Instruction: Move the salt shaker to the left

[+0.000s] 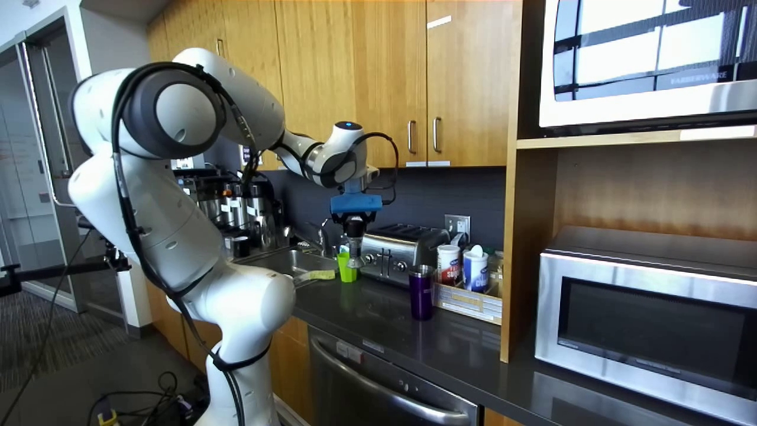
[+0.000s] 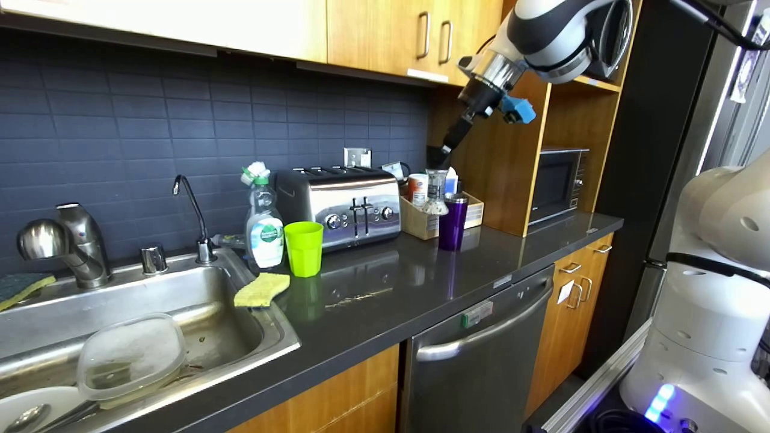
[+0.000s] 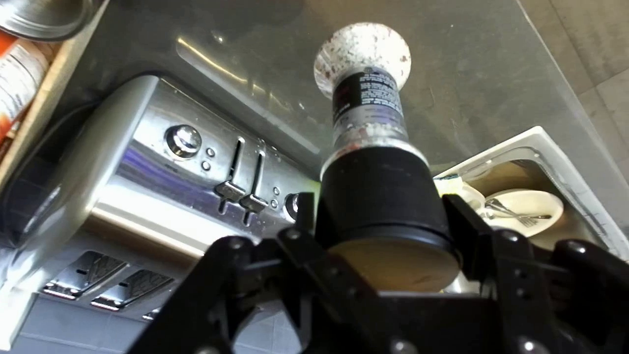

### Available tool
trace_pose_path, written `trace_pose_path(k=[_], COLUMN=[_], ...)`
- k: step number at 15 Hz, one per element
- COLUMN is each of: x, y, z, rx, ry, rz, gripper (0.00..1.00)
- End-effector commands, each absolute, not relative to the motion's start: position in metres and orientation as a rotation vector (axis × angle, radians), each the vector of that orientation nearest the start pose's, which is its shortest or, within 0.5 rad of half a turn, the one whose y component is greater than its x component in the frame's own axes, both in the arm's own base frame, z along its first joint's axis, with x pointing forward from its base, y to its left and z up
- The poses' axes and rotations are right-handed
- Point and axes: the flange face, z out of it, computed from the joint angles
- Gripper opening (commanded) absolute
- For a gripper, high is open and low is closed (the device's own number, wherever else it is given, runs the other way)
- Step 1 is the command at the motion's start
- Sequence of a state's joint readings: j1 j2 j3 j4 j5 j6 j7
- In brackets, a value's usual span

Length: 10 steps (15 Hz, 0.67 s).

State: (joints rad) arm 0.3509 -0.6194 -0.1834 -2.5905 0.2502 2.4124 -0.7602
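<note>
While the gripper [image 3: 381,212] clasps its black cap [image 3: 383,189], the salt shaker [image 3: 369,105] hangs upright!
Jaws parted just the cap's width; up it is, above the counter [image 2: 373,300], right of the green cup [image 2: 304,249] in both exterior views.

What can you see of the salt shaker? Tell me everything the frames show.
The salt shaker looks like a clear bottle, glass or plastic I cannot tell, narrow-waisted and flaring at the bottom, where whitish contents with reddish and dark specks show. A dark label with pale print, too blurred to read, sits at the waist. The black cap has a flat tan top. It hangs roughly upright above the counter, the gripper shut on its cap from both sides; nothing else visibly touches it.
</note>
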Motion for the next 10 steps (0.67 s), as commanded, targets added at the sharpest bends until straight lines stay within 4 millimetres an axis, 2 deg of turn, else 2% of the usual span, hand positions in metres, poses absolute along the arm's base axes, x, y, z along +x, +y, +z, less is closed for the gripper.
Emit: trace_pose_path(k=[1, 6, 10], x=[0.415, 0.438, 0.451], y=[0.088, 0.115, 0.128], z=[0.488, 0.456, 0.433], rx=[-2.639, -2.651, -2.656], ry=[-1.131, -1.188, -1.220], rz=[-0.753, -0.803, -0.825], gripper=[0.40, 0.40, 0.40])
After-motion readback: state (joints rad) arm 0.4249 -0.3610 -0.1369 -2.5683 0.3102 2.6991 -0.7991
